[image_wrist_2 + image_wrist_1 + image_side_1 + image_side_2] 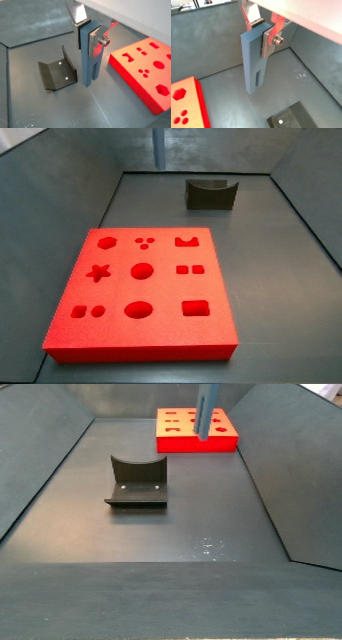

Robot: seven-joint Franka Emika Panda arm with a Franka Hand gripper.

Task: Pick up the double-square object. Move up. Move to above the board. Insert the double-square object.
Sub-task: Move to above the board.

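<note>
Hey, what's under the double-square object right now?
Bare grey floor lies below the double-square object, held in the claw. Its two prongs hang free. The board sits beside it, not underneath.

One claw sits high above the bench and clamps one double-square object, whose lower end shows two prongs. One red board lies flat, holding cut-out holes in a side view. One dark fixture stands apart from it.
</note>
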